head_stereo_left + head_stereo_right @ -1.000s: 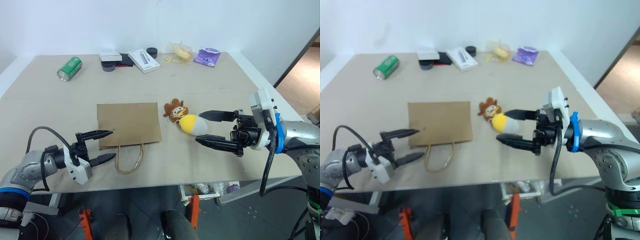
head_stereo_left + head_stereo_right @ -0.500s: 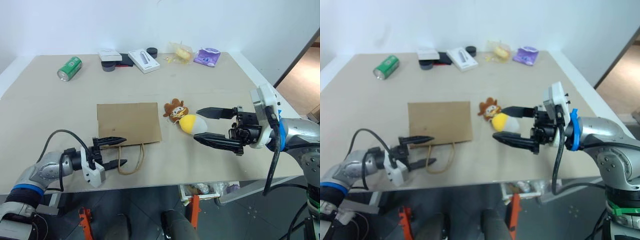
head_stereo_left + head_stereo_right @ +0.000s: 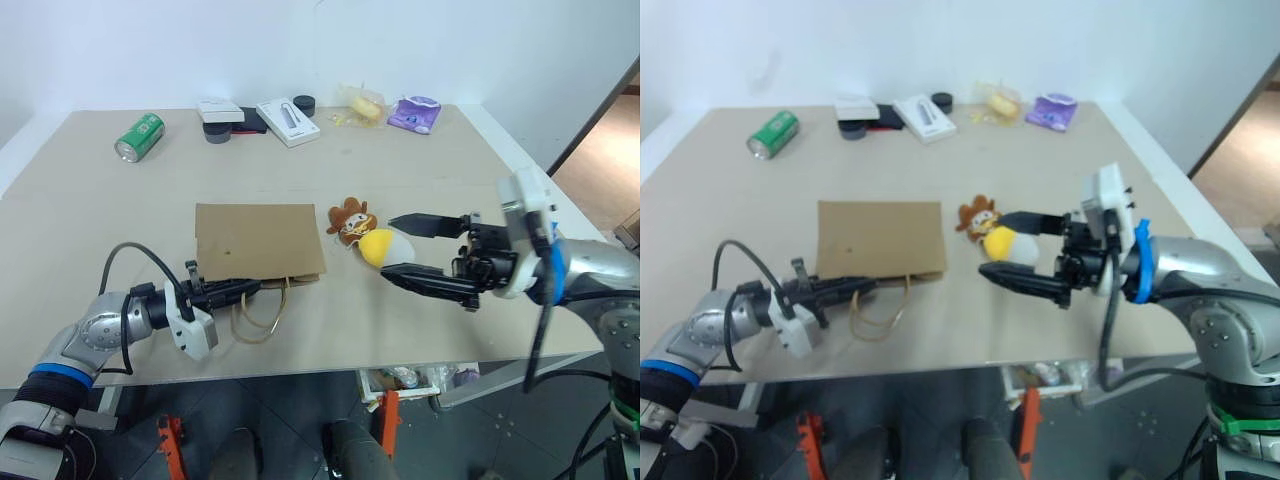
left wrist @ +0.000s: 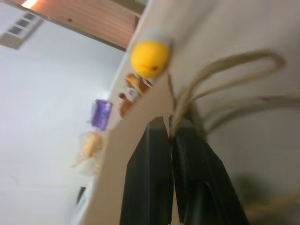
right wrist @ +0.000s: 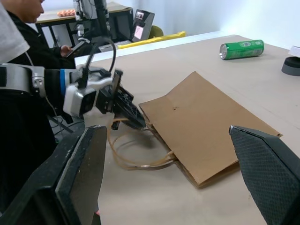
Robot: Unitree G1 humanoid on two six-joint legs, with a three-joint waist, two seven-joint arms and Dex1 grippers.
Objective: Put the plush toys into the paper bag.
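On the beige table [image 3: 420, 170], flat brown paper bag [image 3: 258, 243]; left tool [image 3: 243, 287] pinches its handle, right tool [image 3: 400, 245] gapes empty.

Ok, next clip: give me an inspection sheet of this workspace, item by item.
Surface: beige table, level.
Job's things: paper bag lying flat, handles toward the robot; brown plush and yellow-and-white egg plush touching, right of the bag, outside it.
Clutter: green can, white boxes, wrapped yellow item, purple pouch along the far edge.
Grippers: left claw shut on a bag handle; right claw open and empty.
Cables: black cable looping over the left wrist.
Surroundings: white wall; a seated person in the right wrist view.
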